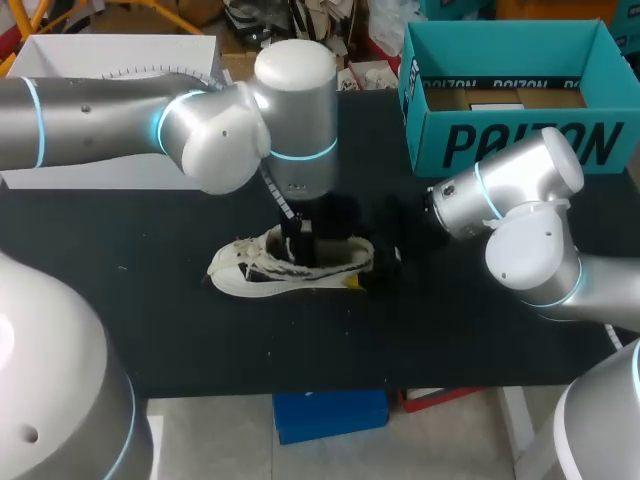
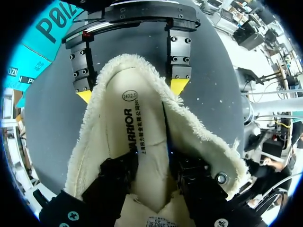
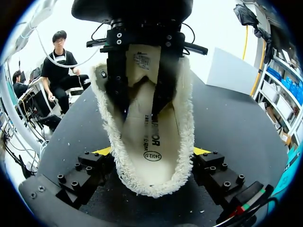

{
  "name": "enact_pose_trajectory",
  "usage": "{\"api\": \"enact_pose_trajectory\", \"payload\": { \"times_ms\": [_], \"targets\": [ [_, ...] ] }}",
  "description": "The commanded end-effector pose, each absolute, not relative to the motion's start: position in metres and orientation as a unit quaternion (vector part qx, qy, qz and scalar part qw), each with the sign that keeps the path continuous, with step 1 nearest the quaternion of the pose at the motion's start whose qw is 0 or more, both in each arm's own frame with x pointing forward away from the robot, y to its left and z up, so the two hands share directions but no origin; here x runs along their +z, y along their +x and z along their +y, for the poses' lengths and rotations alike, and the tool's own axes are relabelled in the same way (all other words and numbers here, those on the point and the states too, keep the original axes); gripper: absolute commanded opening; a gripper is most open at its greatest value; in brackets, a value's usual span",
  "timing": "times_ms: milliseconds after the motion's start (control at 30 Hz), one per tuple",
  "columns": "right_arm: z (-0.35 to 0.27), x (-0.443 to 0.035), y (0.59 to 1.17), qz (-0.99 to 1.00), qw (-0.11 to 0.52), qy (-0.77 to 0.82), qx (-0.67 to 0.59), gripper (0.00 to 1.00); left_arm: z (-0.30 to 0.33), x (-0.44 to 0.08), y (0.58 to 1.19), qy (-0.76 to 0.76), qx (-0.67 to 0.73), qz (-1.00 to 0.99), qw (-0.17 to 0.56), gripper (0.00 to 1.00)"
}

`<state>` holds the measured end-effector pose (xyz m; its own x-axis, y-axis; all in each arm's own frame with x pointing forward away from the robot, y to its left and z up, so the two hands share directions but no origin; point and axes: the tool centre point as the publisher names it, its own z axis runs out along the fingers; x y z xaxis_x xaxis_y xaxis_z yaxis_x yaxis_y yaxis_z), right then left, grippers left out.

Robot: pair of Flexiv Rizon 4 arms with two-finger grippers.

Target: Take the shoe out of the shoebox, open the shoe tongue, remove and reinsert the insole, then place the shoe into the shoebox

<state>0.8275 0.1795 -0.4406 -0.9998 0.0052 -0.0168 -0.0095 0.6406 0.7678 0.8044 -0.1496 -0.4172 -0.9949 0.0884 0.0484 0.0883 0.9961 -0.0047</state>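
White fleece-lined shoe (image 1: 248, 272) sits mid table (image 1: 150, 330), pale insole (image 2: 137, 123) showing inside. Right gripper (image 3: 151, 151) clamps the heel. Left gripper (image 2: 151, 168) is down in the shoe mouth, can't tell its grip. Bare table toward the front edge. Open teal shoebox (image 1: 520, 145) at far right, well apart, tan cardboard inside.

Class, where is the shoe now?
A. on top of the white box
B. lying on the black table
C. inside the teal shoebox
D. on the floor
B: the shoe lies on the black table, outside the teal shoebox.
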Motion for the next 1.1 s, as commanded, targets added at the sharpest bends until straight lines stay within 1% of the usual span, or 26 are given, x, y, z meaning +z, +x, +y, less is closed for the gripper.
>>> {"api": "enact_pose_trajectory", "payload": {
  "times_ms": [33,167,300,367,433,533,567,600,633,667,867,967,1033,1100],
  "targets": [
    [0.181,-0.443,0.828,0.906,0.009,0.000,0.423,0.00,-0.152,-0.420,0.790,-0.040,-0.031,-0.996,-0.076,0.44],
    [0.181,-0.443,0.828,0.906,0.009,0.000,0.423,0.00,-0.151,-0.419,0.791,-0.032,-0.038,-0.989,-0.138,0.40],
    [0.181,-0.443,0.828,0.906,0.009,0.000,0.423,0.00,-0.147,-0.420,0.797,-0.013,-0.036,-0.981,-0.190,0.33],
    [0.181,-0.443,0.828,0.906,0.009,0.000,0.423,0.00,-0.144,-0.420,0.801,-0.001,-0.029,-0.977,-0.210,0.32],
    [0.181,-0.443,0.828,0.906,0.009,0.000,0.423,0.00,-0.142,-0.419,0.806,0.009,-0.019,-0.974,-0.227,0.34],
    [0.181,-0.443,0.828,0.906,0.009,0.000,0.423,0.00,-0.140,-0.417,0.811,0.023,0.003,-0.968,-0.251,0.33],
    [0.181,-0.443,0.828,0.906,0.009,0.000,0.423,0.00,-0.139,-0.415,0.813,0.026,0.011,-0.966,-0.257,0.32],
    [0.181,-0.443,0.828,0.906,0.009,0.000,0.423,0.00,-0.138,-0.413,0.814,0.032,0.019,-0.963,-0.266,0.28],
    [0.181,-0.443,0.828,0.906,0.009,0.000,0.423,0.00,-0.137,-0.411,0.815,0.034,0.026,-0.961,-0.272,0.24],
    [0.181,-0.443,0.828,0.906,0.009,0.000,0.423,0.00,-0.137,-0.410,0.816,0.035,0.030,-0.960,-0.277,0.23],
    [0.181,-0.443,0.828,0.906,0.009,0.000,0.423,0.00,-0.137,-0.405,0.823,0.037,0.045,-0.956,-0.288,0.26],
    [0.181,-0.443,0.828,0.906,0.009,0.000,0.423,0.00,-0.139,-0.404,0.825,0.033,0.048,-0.956,-0.289,0.26],
    [0.181,-0.443,0.828,0.906,0.009,0.000,0.423,0.00,-0.141,-0.404,0.826,0.028,0.048,-0.957,-0.284,0.23],
    [0.181,-0.443,0.828,0.906,0.009,0.000,0.423,0.00,-0.142,-0.404,0.825,0.027,0.048,-0.958,-0.281,0.12]
  ]
}}
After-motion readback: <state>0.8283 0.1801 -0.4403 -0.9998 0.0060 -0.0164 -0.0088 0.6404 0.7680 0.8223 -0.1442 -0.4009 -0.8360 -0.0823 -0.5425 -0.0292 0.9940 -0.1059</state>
